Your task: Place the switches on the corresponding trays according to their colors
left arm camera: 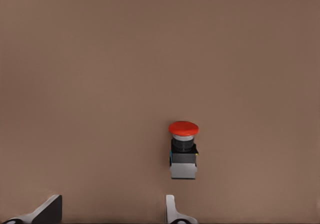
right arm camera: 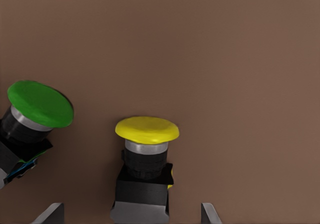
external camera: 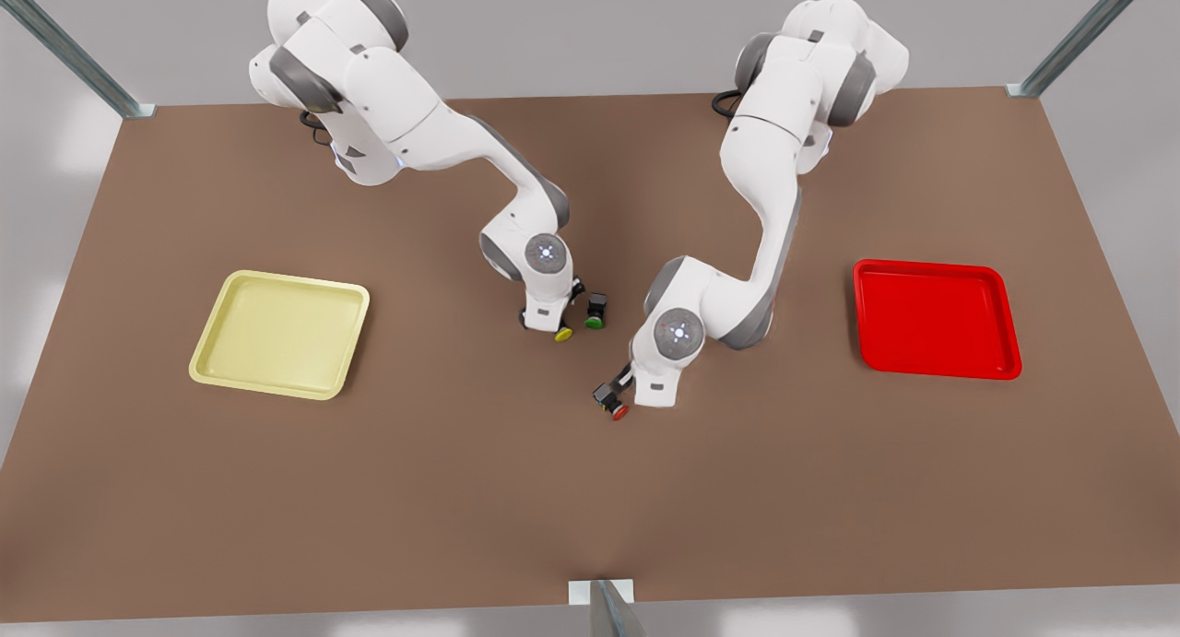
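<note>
Left gripper (external camera: 616, 395): low over the brown table (external camera: 461, 489), nearest the camera in the front view; jaws spread wide and holding nothing, one fingertip (left arm camera: 171, 206) just short of the red switch's body in the left wrist view.
Red switch (external camera: 612, 405): tiny push-button with a dark blocky body and round red cap (left arm camera: 183, 129), lying on its side on the table just beside the left gripper, outside the fingers.
Right gripper (external camera: 551, 322): a little farther back, down at the table; jaws wide apart on either side of the yellow switch's body, fingertips (right arm camera: 209, 215) not touching it.
Yellow switch (external camera: 563, 334): same dark body with round yellow cap (right arm camera: 147, 129), on its side on the table between the open fingers.
Green switch (external camera: 595, 314): same kind with a green cap (right arm camera: 41, 103), just beside the yellow one, towards the front view's right.
Yellow tray (external camera: 281, 333): shallow pale yellow square plastic tray with raised rim, well apart at the front view's left.
Red tray (external camera: 936, 318): bright red matching tray, well apart at the front view's right.
</note>
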